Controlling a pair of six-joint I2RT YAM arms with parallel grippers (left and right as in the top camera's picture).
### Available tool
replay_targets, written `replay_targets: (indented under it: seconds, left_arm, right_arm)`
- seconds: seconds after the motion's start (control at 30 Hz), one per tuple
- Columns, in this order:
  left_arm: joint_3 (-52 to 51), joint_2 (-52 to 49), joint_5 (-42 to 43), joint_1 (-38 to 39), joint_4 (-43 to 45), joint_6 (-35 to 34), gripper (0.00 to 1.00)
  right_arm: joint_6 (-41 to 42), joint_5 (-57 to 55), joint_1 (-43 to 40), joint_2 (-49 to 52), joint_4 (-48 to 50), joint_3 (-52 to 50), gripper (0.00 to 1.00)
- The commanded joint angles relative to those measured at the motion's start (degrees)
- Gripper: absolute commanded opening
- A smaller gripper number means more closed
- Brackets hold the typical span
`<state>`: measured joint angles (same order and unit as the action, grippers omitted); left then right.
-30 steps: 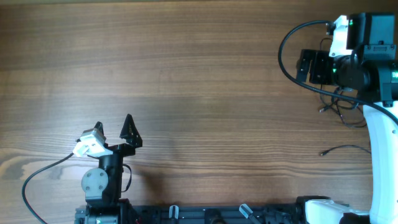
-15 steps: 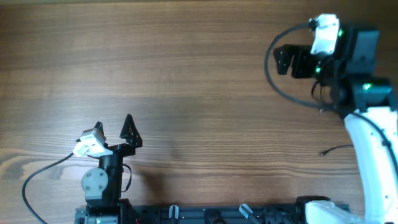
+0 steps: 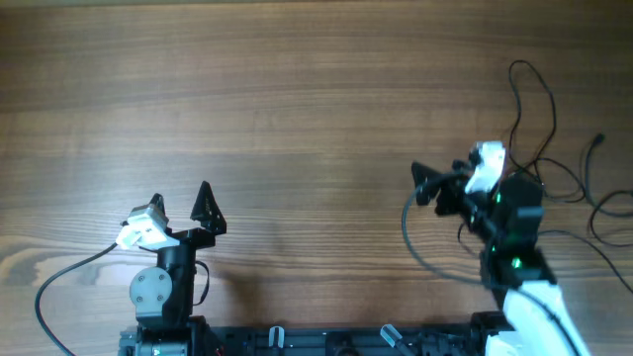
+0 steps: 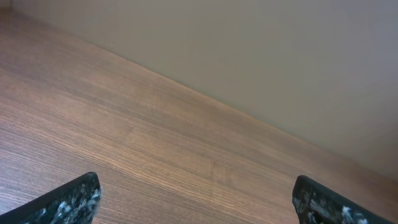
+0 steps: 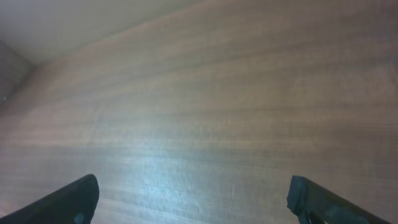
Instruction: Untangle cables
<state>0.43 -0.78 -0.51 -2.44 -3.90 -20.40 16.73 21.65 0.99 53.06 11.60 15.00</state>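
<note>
Left arm sits folded at the near edge; I read the left gripper (image 3: 180,198) as spread wide, empty. Right arm points left, right gripper (image 3: 421,184) also wide, holding nothing. Cables (image 3: 598,143) lie loose at the far right of the table (image 3: 297,89), behind that gripper.

No text, label, brand, number or sign can be read in any of the three views. The wooden worktop (image 3: 297,119) is bare of print, and the white camera units on the arms show no legible marking from overhead.
</note>
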Motion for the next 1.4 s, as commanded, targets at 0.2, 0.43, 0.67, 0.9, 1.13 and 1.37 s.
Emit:
replay_targets:
  seconds: [0.2,0.43,0.67,0.9,1.13,1.37]
  left_arm:
    - [-0.07,0.55,0.04,-0.57,-0.28,0.7,1.0]
    - [-0.07,0.55,0.04,-0.57,-0.28,0.7,1.0]
    - [-0.07,0.55,0.04,-0.57,-0.28,0.7,1.0]
    - [-0.07,0.55,0.02,-0.57,-0.28,0.68,1.0]
    - [-0.07,0.55,0.04,-0.57,-0.28,0.68,1.0]
    - [-0.07,0.55,0.04,-0.57,-0.28,0.68,1.0]
  right_arm:
    - [1.38,-2.86,0.13,-20.76,1.2,-14.71,1.0]
    - [1.16,-15.63,0.13,-35.89,-11.28,-14.69,1.0]
    - [-11.28,-16.13,0.13,-46.95,-11.43,-14.69,1.0]
    - [-19.08,-18.23,0.13,-52.96,-11.63,-14.69,1.0]
    - [-20.44,-19.3,0.13,-52.89,-11.65,-14.69,1.0]
    - [-20.37,-18.73,0.13,-52.89,-11.65,-14.69,1.0]
